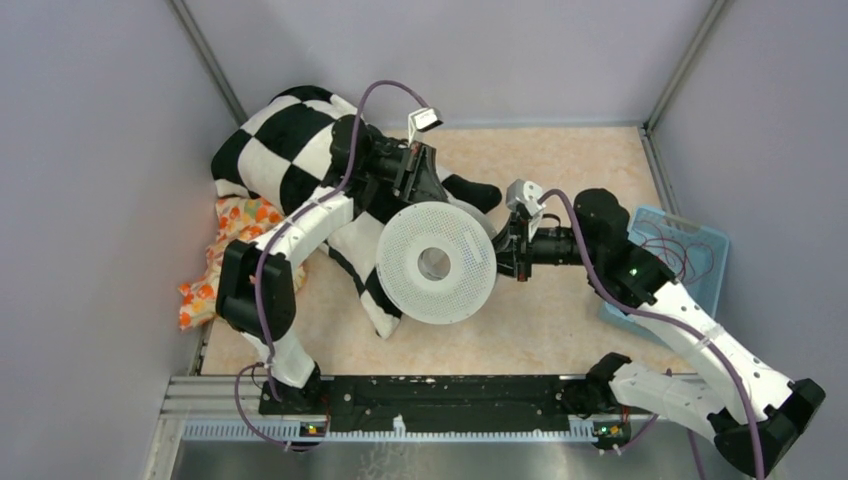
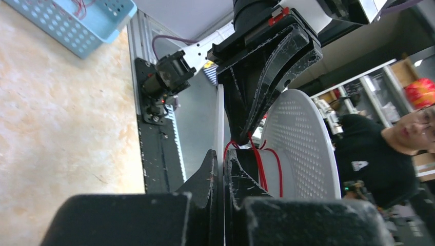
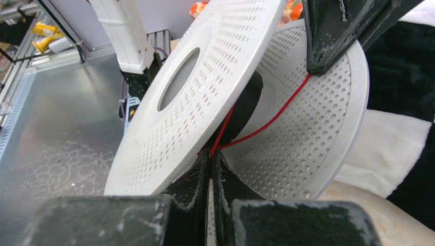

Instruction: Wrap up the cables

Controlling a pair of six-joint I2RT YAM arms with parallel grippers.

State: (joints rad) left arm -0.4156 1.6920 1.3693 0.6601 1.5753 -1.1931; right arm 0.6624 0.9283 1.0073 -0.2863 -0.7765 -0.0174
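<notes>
Cable (image 3: 267,120) pinched in right pincer (image 3: 210,156) runs onto white spool (image 3: 169,138).

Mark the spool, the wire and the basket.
spool (image 1: 440,300): top view, on its perforated upper flange.
wire (image 3: 280,110): right wrist view, on the red strand stretched between the flanges.
basket (image 1: 716,268): top view, on its blue right wall.
</notes>
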